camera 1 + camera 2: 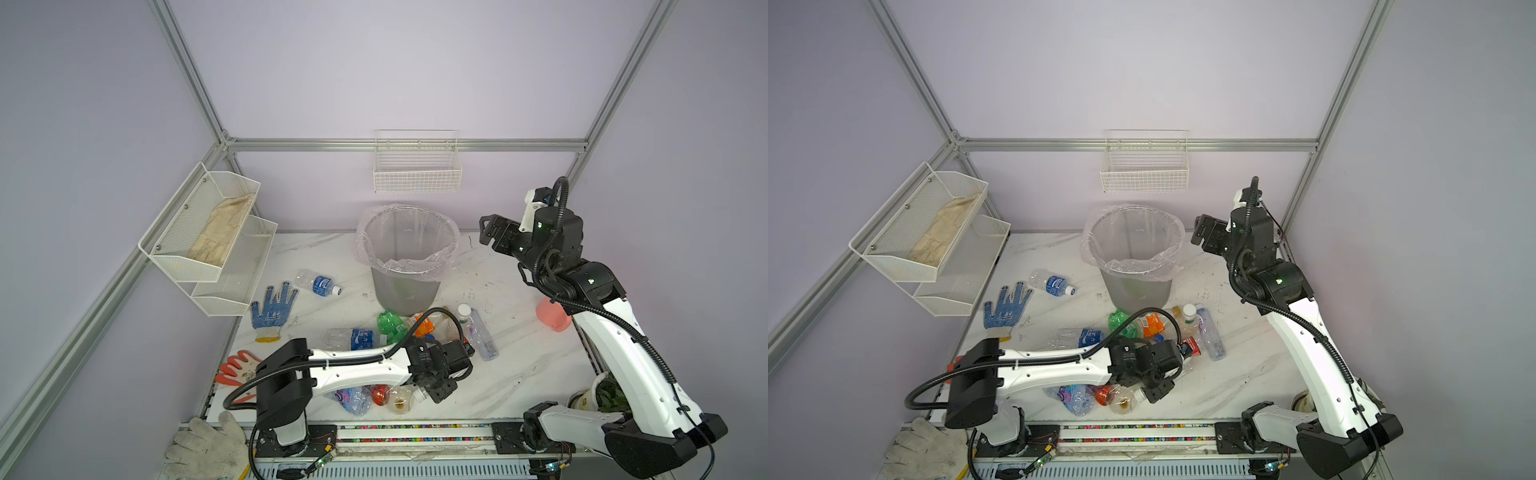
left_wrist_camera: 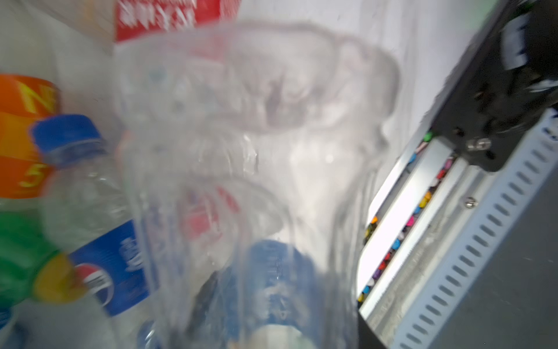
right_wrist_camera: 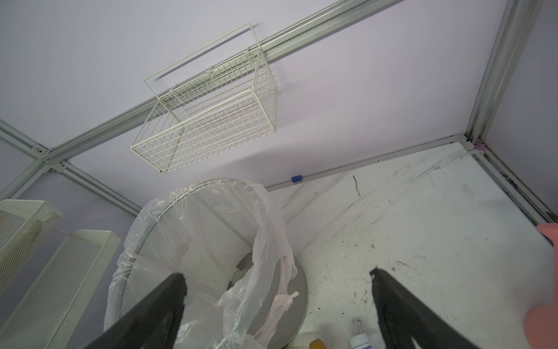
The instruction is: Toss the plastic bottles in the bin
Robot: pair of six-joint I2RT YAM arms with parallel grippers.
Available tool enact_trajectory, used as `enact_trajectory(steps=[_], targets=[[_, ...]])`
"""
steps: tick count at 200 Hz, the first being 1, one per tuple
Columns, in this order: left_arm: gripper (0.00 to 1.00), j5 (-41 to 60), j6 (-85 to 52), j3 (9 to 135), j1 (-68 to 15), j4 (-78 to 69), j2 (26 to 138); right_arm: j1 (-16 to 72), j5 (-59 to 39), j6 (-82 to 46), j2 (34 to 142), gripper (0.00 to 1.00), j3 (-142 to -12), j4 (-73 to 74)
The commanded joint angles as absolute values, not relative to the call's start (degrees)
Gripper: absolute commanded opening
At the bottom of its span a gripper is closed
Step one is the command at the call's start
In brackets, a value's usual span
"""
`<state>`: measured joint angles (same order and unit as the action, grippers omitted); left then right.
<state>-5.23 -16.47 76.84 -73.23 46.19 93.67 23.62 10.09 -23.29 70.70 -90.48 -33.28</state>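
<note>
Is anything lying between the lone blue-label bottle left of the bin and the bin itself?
Nothing visible does. Only bare table separates the lone bottle from the bin. The blue-dotted glove lies nearer the front, off that line. The bin's rim stands higher than the bottle.

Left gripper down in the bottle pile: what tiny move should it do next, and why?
Probably lift the clear bottle that fills its wrist view: the left gripper is low among the bottles, and the bin stands beyond it.
</note>
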Motion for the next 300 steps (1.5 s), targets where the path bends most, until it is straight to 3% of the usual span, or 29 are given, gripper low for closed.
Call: enact_trajectory(steps=[1,37,67,109,154,160,167,172,191,234,300], targets=[[0.4,-12.06,-9.14,89.85,-73.48,50.89,85.41,23.19,12.2,-22.95,69.83,0.97,-91.18,-33.78],[0.4,-24.22,-3.06,103.44,-69.03,51.07,76.97,22.98,15.3,-23.2,68.04,0.98,-91.42,-33.11],[0.41,-26.92,2.42,105.34,-63.02,37.35,72.52,22.94,13.85,-23.94,68.18,0.97,-91.14,-33.27],[0.43,-14.69,-0.07,110.83,-47.89,33.38,76.44,22.94,13.01,-24.35,68.14,0.97,-91.83,-33.83],[0.45,-4.49,-4.88,117.17,-38.25,42.61,92.87,22.94,12.09,-25.05,68.37,0.97,-91.89,-33.63],[0.51,-4.39,-4.86,119.18,-37.81,45.1,94.95,22.94,11.91,-25.14,68.37,0.97,-92.04,-33.66],[0.82,-4.23,-4.36,122.65,-37.58,48.32,97.01,22.94,11.91,-25.14,68.31,0.97,-92.2,-33.82],[0.98,-5.31,-4.34,126.0,-37.69,50.48,97.96,22.9,12.04,-25.07,68.37,0.98,-92.41,-33.91],[1.0,-5.71,-3.28,133.18,-38.38,51.28,95.95,22.93,12.61,-24.57,68.02,0.98,-92.81,-34.1],[1.0,-6.36,-3.02,124.87,-38.58,41.15,82.16,22.94,11.74,-24.94,69.28,0.97,-92.4,-33.41],[1.0,-20.91,-6.81,103.02,-37.4,36.48,66.55,22.94,10.91,-24.52,70.0,0.97,-91.01,-33.22]])
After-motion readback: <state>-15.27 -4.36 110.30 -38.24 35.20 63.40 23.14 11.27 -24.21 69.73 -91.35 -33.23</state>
